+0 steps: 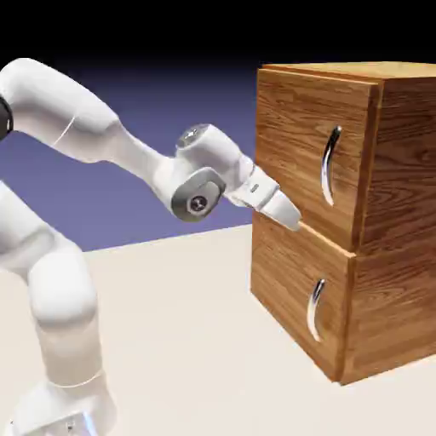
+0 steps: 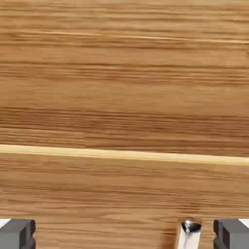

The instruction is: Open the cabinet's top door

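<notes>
Blue-violet backdrop [image 1: 128, 200], top door [image 1: 294, 140] near the open jaws

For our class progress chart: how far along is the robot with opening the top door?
Nothing is open yet: the top door sits closed above the lower one. The arm reaches toward the cabinet, its fingers apart with nothing between them. Gripping the top handle and opening the door are left.
</notes>
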`<state>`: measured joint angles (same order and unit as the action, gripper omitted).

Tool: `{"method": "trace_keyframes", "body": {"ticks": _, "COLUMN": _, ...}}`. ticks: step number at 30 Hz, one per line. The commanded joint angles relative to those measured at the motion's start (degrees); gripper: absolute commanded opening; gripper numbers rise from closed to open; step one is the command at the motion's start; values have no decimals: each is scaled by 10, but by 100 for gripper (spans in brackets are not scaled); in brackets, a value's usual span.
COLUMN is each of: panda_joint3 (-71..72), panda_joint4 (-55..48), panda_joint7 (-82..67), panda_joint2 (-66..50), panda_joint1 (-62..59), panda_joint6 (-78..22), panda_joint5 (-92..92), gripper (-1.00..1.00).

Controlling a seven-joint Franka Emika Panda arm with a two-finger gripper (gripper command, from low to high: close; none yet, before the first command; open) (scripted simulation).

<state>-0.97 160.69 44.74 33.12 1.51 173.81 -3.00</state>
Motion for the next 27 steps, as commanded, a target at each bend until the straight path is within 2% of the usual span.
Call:
{"method": "trace_keyframes", "body": {"ticks": 1, "panda_joint3": -8, "panda_joint4": -3, "panda_joint7": 19, "panda_joint2": 4, "panda_joint1": 7, "panda_joint6": -2, "panda_joint5": -25, "gripper": 100}}
{"method": "trace_keyframes", "body": {"ticks": 27, "panda_joint3": -218, "panda_joint4": -69, "panda_joint7": 512, "panda_joint2": 104, "panda_joint1": 184, "panda_joint6": -44, "panda_joint5": -673, "gripper": 100}}
